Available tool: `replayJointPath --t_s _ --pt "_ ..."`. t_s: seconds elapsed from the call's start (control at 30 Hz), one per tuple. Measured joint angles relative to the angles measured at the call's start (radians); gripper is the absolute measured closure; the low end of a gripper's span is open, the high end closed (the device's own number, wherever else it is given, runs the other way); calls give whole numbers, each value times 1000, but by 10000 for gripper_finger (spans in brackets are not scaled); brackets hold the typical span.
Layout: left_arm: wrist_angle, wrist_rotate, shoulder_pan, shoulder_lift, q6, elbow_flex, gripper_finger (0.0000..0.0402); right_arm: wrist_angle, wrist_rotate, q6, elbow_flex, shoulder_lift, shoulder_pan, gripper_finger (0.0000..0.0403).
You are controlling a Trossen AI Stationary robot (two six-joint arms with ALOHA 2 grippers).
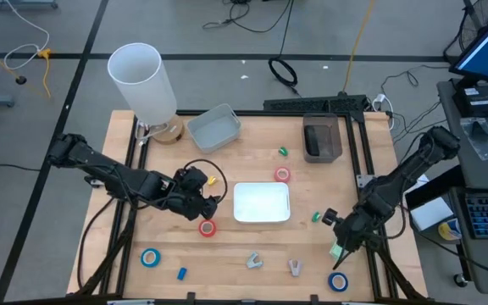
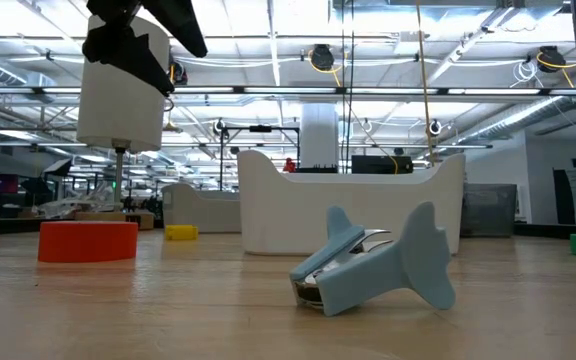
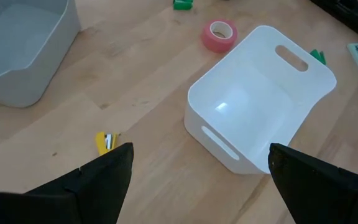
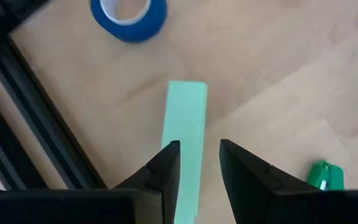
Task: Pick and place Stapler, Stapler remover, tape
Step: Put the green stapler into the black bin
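A pale green stapler (image 4: 185,124) lies on the wood near the table's right front corner. My right gripper (image 4: 199,146) (image 1: 339,246) is right over it, pointing steeply down, fingers a little apart and running along the bar. One finger (image 4: 166,168) hides the stapler's edge. A blue tape roll (image 4: 129,12) (image 1: 338,282) lies just beyond. My left gripper (image 3: 201,149) (image 1: 202,196) hangs wide open left of the white bin (image 1: 261,202). Red tape rolls (image 1: 207,227) (image 1: 282,174), another blue roll (image 1: 150,257) and two stapler removers (image 1: 253,261) (image 1: 295,268) lie flat on the table. My right gripper stands over the stapler's long body (image 4: 188,112), coming from above. Bare wood shows between the bar and the other finger (image 4: 241,168). Whether either finger touches the stapler, I cannot tell.
A grey-blue bin (image 1: 214,127) and a dark bin (image 1: 321,140) stand at the far side, and a tall white cylinder (image 1: 142,80) at the far left. Small green (image 1: 283,152) (image 1: 316,217), yellow (image 1: 213,180) and blue (image 1: 182,273) bits are scattered about. A black frame rail (image 4: 36,137) runs beside the stapler.
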Motion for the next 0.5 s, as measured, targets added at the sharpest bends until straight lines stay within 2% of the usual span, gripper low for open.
replayJointPath --t_s 0.4,0.5 --pt "1 3 0 0 21 0 36 -5 13 28 0 35 25 297" --pt "2 1 0 0 23 0 36 -12 13 45 1 35 25 285"
